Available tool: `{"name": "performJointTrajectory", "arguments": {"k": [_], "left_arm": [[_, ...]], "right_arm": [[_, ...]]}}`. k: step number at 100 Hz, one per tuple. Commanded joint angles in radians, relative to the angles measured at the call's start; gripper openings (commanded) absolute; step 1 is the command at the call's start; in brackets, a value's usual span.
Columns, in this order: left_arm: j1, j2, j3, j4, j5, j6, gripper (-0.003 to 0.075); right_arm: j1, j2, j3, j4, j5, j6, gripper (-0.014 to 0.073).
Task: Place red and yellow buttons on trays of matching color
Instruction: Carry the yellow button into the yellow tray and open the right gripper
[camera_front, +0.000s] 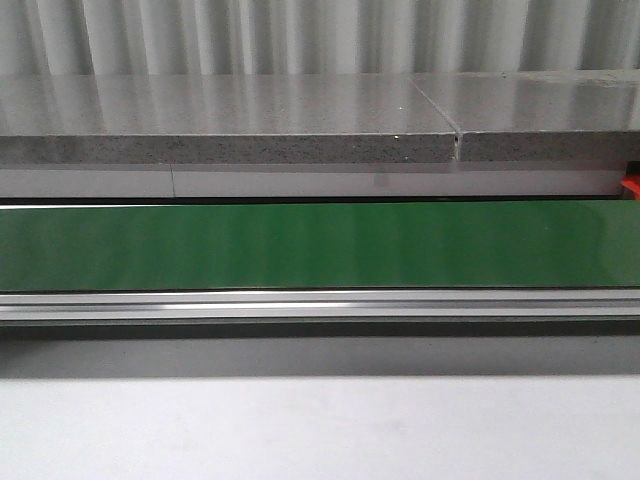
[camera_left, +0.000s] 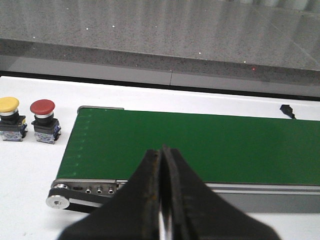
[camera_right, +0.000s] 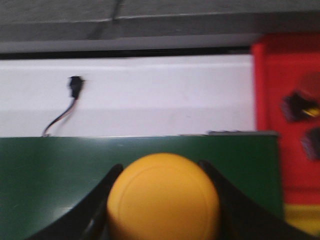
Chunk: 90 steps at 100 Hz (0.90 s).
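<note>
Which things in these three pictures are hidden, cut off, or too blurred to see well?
- Front view: both arms and all buttons are out of frame; the red tray is cut by the right edge.
- Right wrist view: the yellow button in the right gripper hides its own body and runs off the lower edge; dark items on the red tray are blurred; the yellow tray is cut off.
- Left wrist view: the left gripper hides part of the belt.

Left gripper (camera_left: 161, 200) jaws pressed together, empty; right gripper (camera_right: 162, 200) jaws clamping yellow button (camera_right: 163, 197).
</note>
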Motion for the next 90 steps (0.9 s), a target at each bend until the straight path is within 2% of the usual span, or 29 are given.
{"name": "performJointTrajectory", "arguments": {"k": [1, 10, 27, 39, 90], "left_arm": [[-0.007, 0.013, -0.023, 0.0, -0.073, -0.004, -0.0021], [-0.007, 0.013, -0.023, 0.0, -0.073, -0.004, -0.0021], [-0.007, 0.013, -0.023, 0.0, -0.073, -0.004, -0.0021], [-0.007, 0.013, -0.023, 0.0, -0.073, -0.004, -0.0021], [-0.007, 0.013, -0.023, 0.0, -0.073, -0.004, -0.0021]], "right_arm": [[-0.137, -0.044, -0.033, -0.047, 0.034, 0.105, 0.0235], [-0.246, -0.054, -0.018, -0.058, 0.043, 0.17, 0.0235], [-0.345, -0.055, 0.072, -0.059, 0.003, 0.215, 0.0235], [-0.373, -0.055, 0.152, -0.06, -0.035, 0.219, 0.0235], [-0.404, -0.035, 0.437, -0.068, -0.418, 0.219, 0.0235]]}}
